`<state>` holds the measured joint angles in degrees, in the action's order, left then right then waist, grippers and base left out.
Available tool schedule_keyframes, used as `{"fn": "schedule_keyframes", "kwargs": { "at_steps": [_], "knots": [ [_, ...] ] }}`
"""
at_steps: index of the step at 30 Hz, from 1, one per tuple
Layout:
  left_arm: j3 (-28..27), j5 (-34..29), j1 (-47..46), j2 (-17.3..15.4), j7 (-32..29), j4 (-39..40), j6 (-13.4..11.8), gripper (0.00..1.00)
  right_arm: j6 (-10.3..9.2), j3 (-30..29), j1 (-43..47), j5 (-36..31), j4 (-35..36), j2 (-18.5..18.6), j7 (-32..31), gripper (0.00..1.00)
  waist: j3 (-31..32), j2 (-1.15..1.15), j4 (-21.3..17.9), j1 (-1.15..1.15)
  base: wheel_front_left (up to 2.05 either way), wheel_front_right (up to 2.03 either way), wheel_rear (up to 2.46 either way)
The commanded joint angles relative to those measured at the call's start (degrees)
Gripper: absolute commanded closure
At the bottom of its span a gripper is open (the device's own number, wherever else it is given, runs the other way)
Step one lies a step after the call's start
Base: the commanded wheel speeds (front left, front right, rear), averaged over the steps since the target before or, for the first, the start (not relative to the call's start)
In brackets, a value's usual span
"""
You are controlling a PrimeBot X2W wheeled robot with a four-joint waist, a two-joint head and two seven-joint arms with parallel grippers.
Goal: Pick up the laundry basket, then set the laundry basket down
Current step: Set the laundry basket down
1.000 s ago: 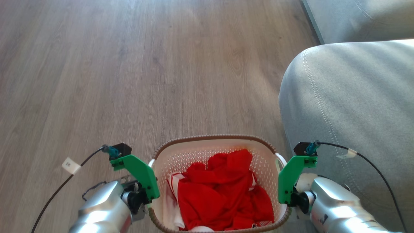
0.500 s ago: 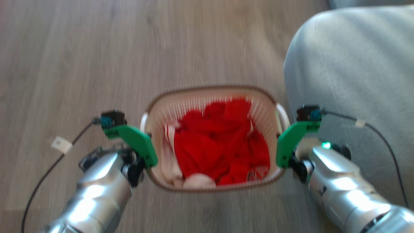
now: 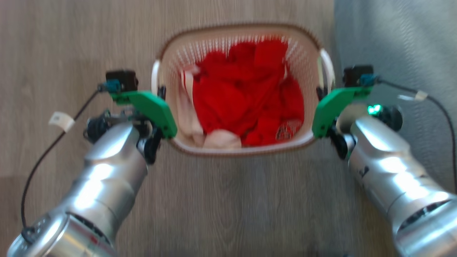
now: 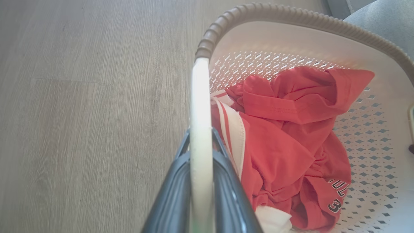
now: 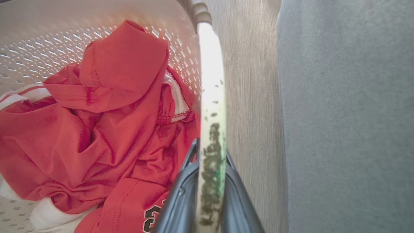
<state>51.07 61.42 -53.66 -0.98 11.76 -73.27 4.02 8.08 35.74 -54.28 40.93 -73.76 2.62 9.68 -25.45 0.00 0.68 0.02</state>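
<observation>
- I have the small white perforated plastic laundry basket (image 3: 235, 152), with its brown woven-look rim, square between my two arms. It is over the pale wood-plank floor (image 3: 71, 39), and the grey upholstered sofa (image 3: 396, 39) is just beside its right side.
- I judge the grasp done. The left gripper (image 4: 201, 137) has its two dark fingers pinched narrow on the white left handle (image 4: 200, 94). The right gripper (image 5: 211, 147) is clamped the same way on the white right handle (image 5: 211, 74).
- I cannot tell whether the base is clear of the floor. The pick-up is done, and setting the basket down is already under way.
- The head view is blurred but gives me the layout: both arms are level and matched, one at each handle. A green bracket (image 3: 150, 107) on each wrist covers most of the fingers there, so I can't read the grip from it.
- The wrist views give me the grip sharply, with each handle running straight up between the fingers.
- The left wrist view shows the crumpled red garment (image 4: 284, 139) inside, with white striped trim and dark lettering.
- The right wrist view shows dark speckled smudges on the right handle near the fingers, and a narrow strip of floor between basket and sofa.
</observation>
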Motion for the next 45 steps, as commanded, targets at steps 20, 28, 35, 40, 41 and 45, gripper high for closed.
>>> {"fn": "schedule_keyframes", "kwargs": {
  "at_steps": [20, 28, 35, 40, 41, 45],
  "knots": [
    [-14.15, -17.15, -2.45, -3.06, 3.23, 15.33, -5.75, 1.00, -0.59, -11.11, -3.87, -13.15, 3.46, 6.53, 5.30, 1.00, -22.14, 0.00, 2.45, -0.02, 0.00, 0.00, 0.00],
    [-21.64, -26.15, -0.22, -2.00, 3.23, 18.59, -4.63, 1.00, -0.59, -18.92, -1.73, -21.07, 6.42, 6.26, 5.31, 1.00, -26.12, 0.00, 2.84, -0.02, 0.00, 0.00, 0.00],
    [-22.53, -27.01, 0.96, -1.91, 3.23, 19.65, -3.35, 1.00, -0.59, -22.62, -0.42, -24.96, 6.07, 4.73, 5.31, 1.00, -27.35, 0.00, 2.60, -0.02, 0.00, 0.00, 0.00],
    [-21.16, -25.51, 1.13, -1.91, 3.23, 18.15, -2.95, 1.00, -0.59, -24.37, 0.29, -26.81, 5.17, 3.95, 5.31, 1.00, -27.76, 0.00, 2.48, -0.02, 0.00, 0.00, 0.00],
    [-20.84, -25.14, 1.10, -1.91, 3.23, 17.99, -2.94, 1.00, -0.59, -24.64, 0.38, -27.13, 5.03, 3.87, 5.31, 1.00, -27.82, 0.00, 2.49, -0.02, 0.00, 0.00, 0.00],
    [-19.80, -23.91, 0.92, -1.90, 3.23, 17.56, -2.96, 1.00, -0.59, -25.48, 0.69, -27.86, 4.82, 3.60, 5.31, 1.00, -27.89, 0.00, 2.60, -0.02, 0.00, 0.00, 0.00]
  ]
}}
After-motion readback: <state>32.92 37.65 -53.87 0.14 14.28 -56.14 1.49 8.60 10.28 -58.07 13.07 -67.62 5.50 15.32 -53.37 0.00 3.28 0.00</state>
